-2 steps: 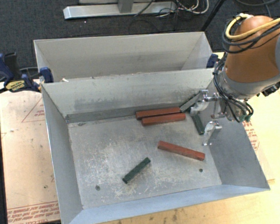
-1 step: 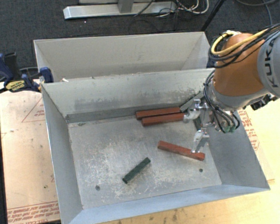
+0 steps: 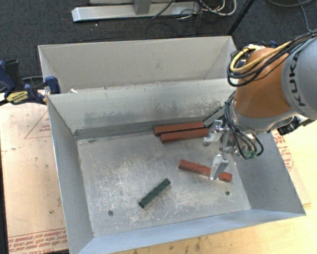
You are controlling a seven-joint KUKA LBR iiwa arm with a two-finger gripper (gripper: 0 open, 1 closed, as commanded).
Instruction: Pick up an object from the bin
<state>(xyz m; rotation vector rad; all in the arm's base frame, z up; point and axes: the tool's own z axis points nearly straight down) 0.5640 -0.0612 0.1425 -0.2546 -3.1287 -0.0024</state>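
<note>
My gripper [image 3: 213,155] reaches in from the right over the right half of the bin floor and stands open. One fingertip [image 3: 209,137] is close to the right ends of two long red-brown bars [image 3: 180,131] that lie side by side along the back wall. The other fingertip [image 3: 216,171] sits over a long red-brown bar [image 3: 193,166] that lies slanted on the floor. That bar runs under this finger, and nothing is between the fingers.
A dark green bar [image 3: 155,192] lies slanted on the floor to the front left of the gripper. The bin's sloping right wall is close beside the arm.
</note>
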